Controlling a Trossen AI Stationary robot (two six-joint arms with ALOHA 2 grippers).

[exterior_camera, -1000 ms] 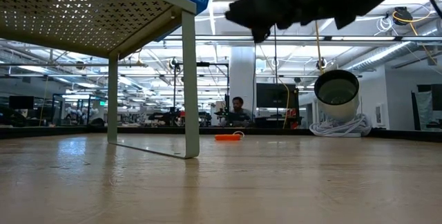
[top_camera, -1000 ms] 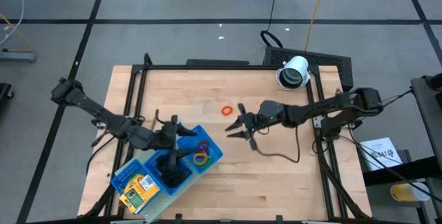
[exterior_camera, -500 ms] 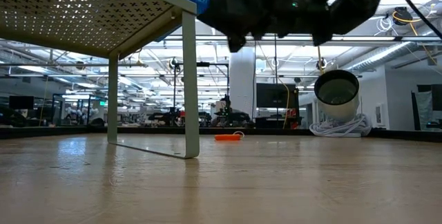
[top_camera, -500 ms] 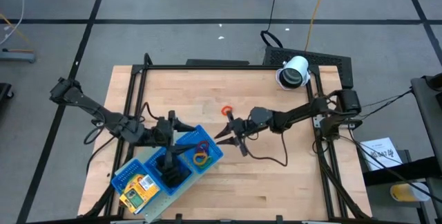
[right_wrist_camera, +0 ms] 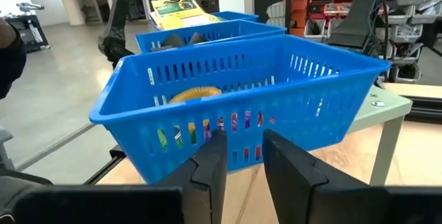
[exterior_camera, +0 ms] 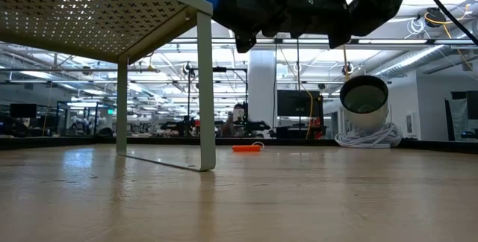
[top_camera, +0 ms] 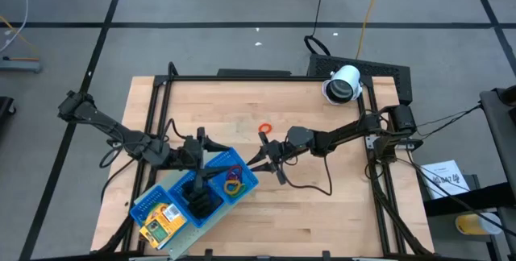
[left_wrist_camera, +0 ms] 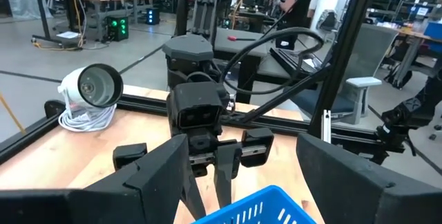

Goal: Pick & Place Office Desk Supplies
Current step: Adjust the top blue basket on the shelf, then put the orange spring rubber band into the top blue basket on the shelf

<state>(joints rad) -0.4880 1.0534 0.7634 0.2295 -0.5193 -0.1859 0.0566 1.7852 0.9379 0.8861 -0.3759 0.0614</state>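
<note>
The blue tray (top_camera: 211, 182) stands on a pale perforated stand (exterior_camera: 112, 18). It holds yellow printed packs (top_camera: 160, 221), black clips (top_camera: 199, 202) and coloured rings (top_camera: 234, 184). A red ring (top_camera: 264, 129) lies flat on the bare wood behind it. My right gripper (top_camera: 256, 160) hovers level just off the tray's right end, pointing at its wall (right_wrist_camera: 235, 92). Its fingers stand a little apart, and I see nothing between them. My left gripper (top_camera: 203, 153) hangs wide open above the tray's far rim, facing the right gripper (left_wrist_camera: 207, 148).
A white cylindrical device (top_camera: 343, 84) on a coiled cable sits at the far right corner. A black frame (top_camera: 266, 76) runs round the table's edges. The stand's leg (exterior_camera: 205, 92) rests on the wood. Open wood lies between the tray and the table's right edge.
My right gripper has travelled toward the table's left edge, sinking a little, and has closed in on the tray's right end. The tray's right end and the rings in it have shifted slightly left; the red ring on the wood has stayed put.
</note>
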